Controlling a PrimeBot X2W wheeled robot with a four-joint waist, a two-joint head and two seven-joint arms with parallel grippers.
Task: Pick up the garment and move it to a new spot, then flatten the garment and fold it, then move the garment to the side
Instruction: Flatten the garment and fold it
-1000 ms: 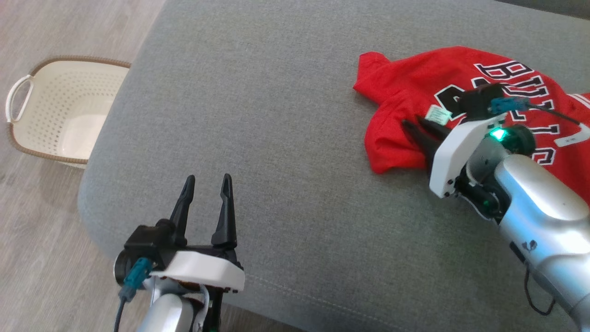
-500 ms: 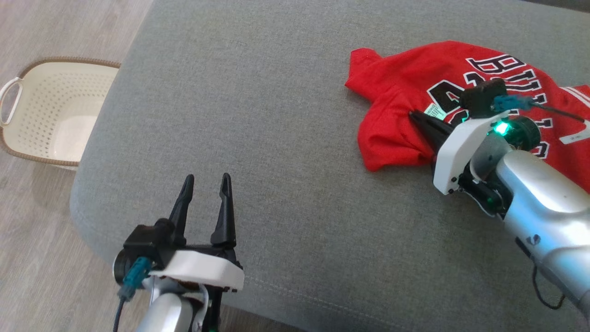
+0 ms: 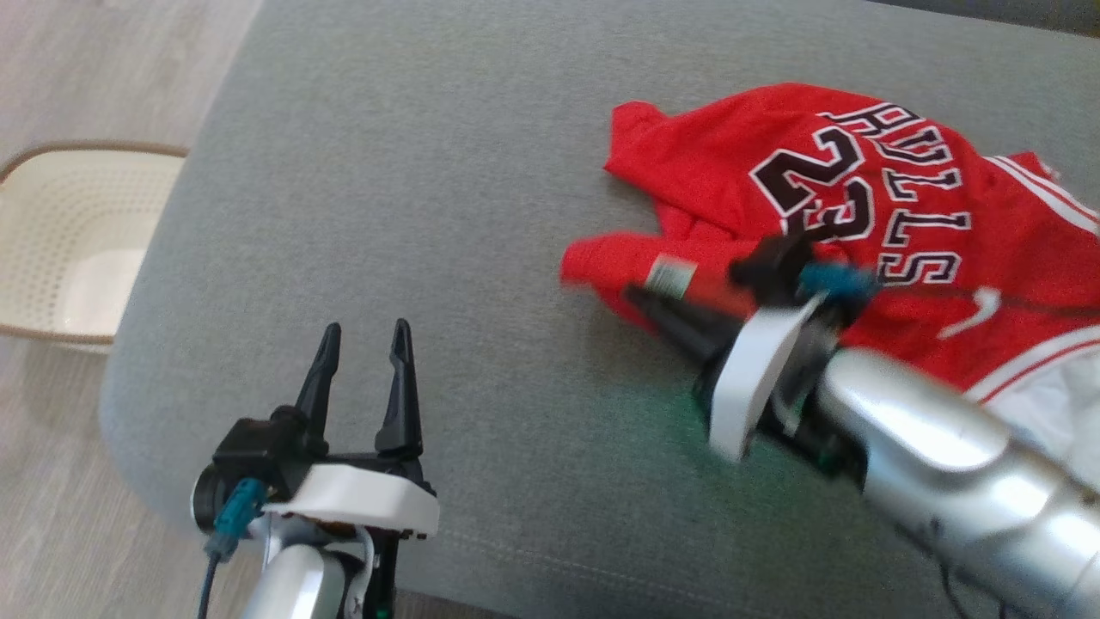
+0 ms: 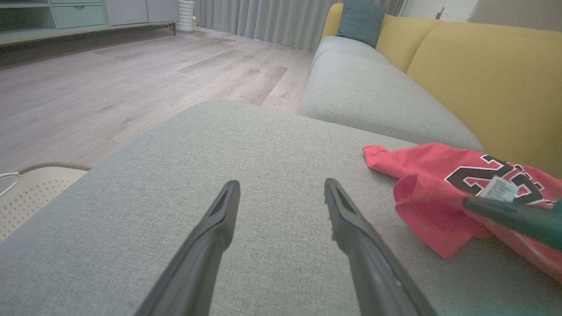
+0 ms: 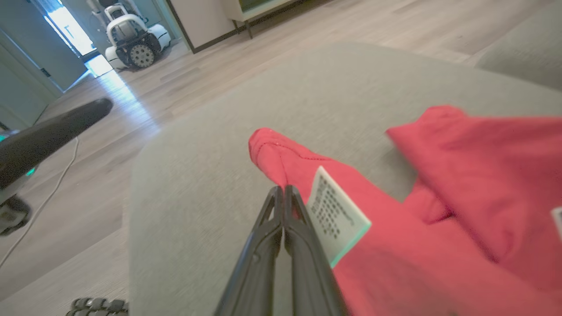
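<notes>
- Two pincers noted: the right pincer (image 3: 640, 299) has its jaws pressed together on a fold of the red garment (image 3: 773, 163), just beside the white label (image 3: 670, 275). The left pincer (image 3: 365, 331) stands spread wide and empty.
- Garment location: the pinched fold is raised at the right pincer's tips. The bulk trails behind it and to its right, rumpled on the grey sofa cushion (image 3: 481, 172).
- Bare cushion lies ahead of the right pincer's tips and all around the left pincer.
- Assessment: the step in hand is flattening the garment.
- Recommendation: pull the fold outward, so the trailing cloth does not stay bunched. Move steadily, since the hold looks to take in little cloth and may slip. Set the fold down on the bare cushion ahead, within the left pincer's reach.
</notes>
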